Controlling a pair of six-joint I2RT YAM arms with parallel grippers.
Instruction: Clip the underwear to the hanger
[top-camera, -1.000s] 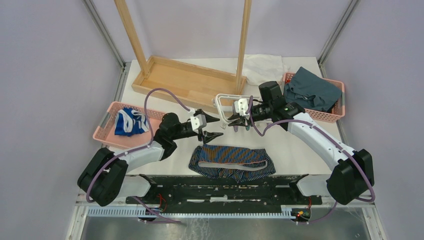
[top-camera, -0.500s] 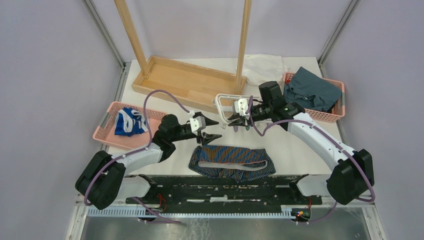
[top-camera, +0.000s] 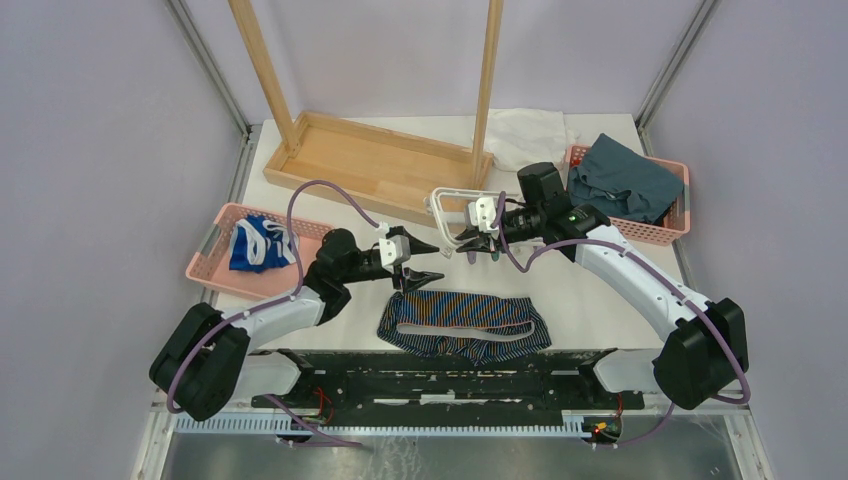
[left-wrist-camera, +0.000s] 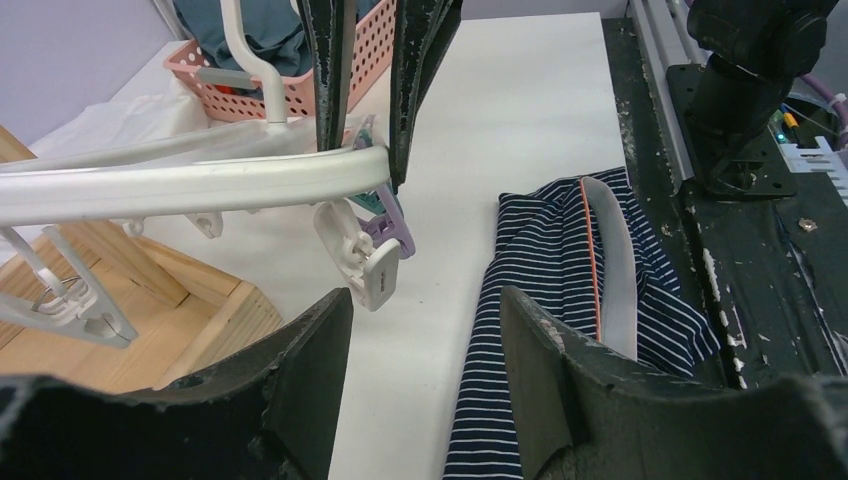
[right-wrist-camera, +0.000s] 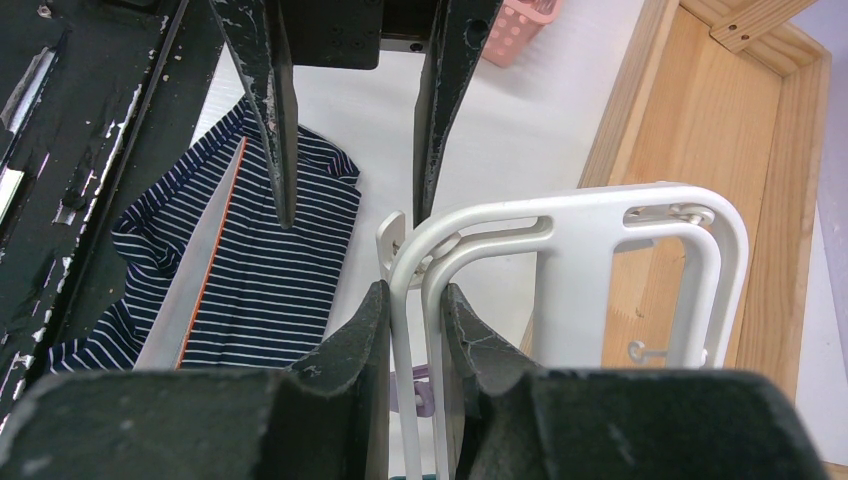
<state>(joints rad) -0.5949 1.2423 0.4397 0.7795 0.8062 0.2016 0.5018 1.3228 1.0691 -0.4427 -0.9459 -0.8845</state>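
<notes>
Nothing is clipped yet: the underwear lies flat on the worktop below the hanger, on its near side. The right gripper holds the hanger raised, fingers clamped on a frame bar. The left gripper hovers just beside the hanger, fingers apart and empty, so lifting and pinning the garment remain. The hanger's hook and most clips are cut off or hidden, though one white clip dangles in view.
</notes>
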